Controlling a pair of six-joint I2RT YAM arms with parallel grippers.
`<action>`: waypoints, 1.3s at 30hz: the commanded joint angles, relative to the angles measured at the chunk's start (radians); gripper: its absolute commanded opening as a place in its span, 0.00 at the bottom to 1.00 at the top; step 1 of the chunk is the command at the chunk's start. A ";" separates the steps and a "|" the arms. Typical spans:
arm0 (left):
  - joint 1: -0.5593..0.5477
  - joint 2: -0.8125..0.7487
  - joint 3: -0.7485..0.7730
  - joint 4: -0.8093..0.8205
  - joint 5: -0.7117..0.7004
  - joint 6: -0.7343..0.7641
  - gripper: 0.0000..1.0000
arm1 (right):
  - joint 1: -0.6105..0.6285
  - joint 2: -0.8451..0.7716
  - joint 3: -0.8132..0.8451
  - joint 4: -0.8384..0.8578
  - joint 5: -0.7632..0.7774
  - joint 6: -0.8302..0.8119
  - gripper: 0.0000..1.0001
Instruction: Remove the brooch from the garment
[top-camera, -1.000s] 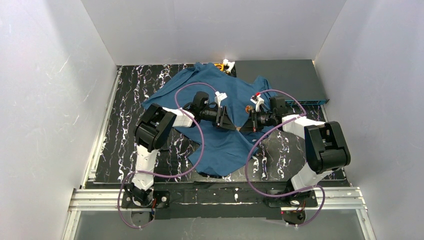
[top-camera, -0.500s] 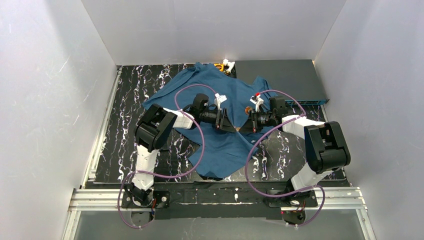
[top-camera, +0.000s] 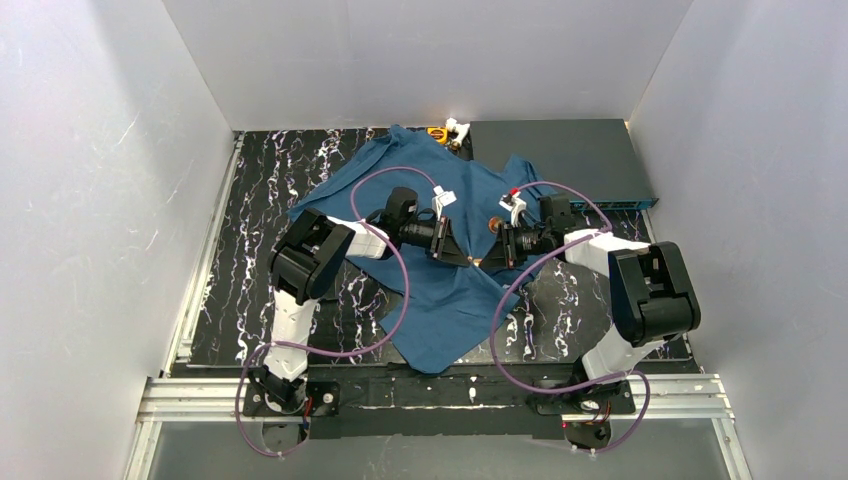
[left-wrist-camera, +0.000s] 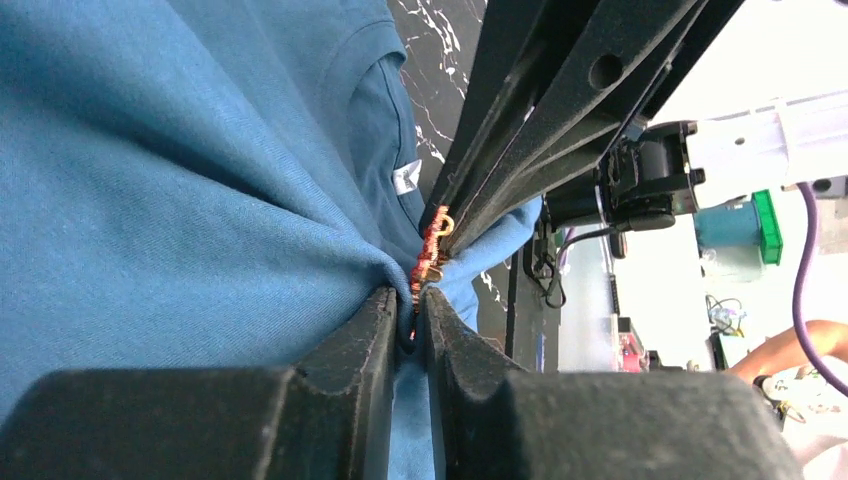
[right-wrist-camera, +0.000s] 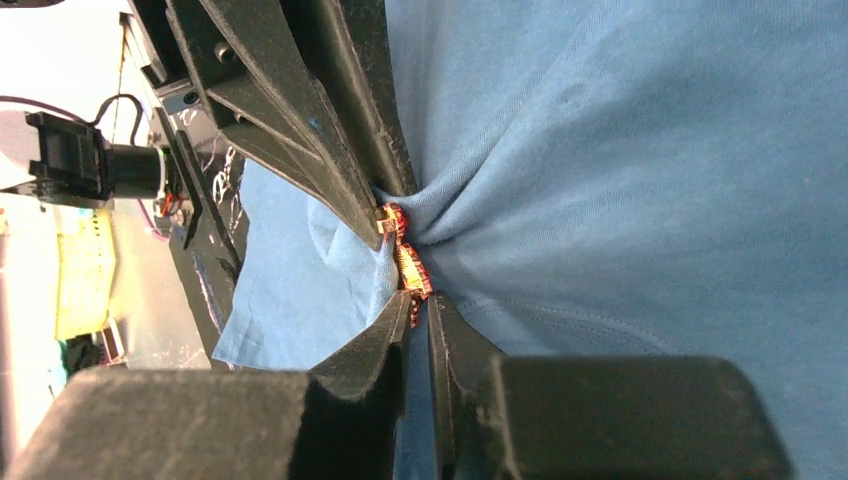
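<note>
Your left gripper is pinched tight on a fold of the big dark teal-blue soft-cloth T-shirt, anchoring it, while your right gripper is clamped on the small red-and-gold brooch right at its tips. Looks set up for pulling apart.

Bright, even light, soft shadows (wrist views' backgrounds overexposed).

We read this as a robotics lab. Plain white panels box in our black marbled table, an aluminium rail lines its near edge, and purple cables loop about.
</note>
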 joint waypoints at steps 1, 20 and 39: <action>-0.011 -0.015 -0.021 0.025 0.055 0.044 0.08 | -0.004 0.024 0.104 -0.219 -0.055 -0.210 0.23; -0.015 -0.028 -0.020 0.019 0.100 0.110 0.00 | -0.001 0.278 0.504 -0.919 -0.107 -0.869 0.52; -0.020 -0.024 -0.009 0.010 0.103 0.116 0.00 | 0.041 0.360 0.592 -0.902 -0.140 -0.828 0.49</action>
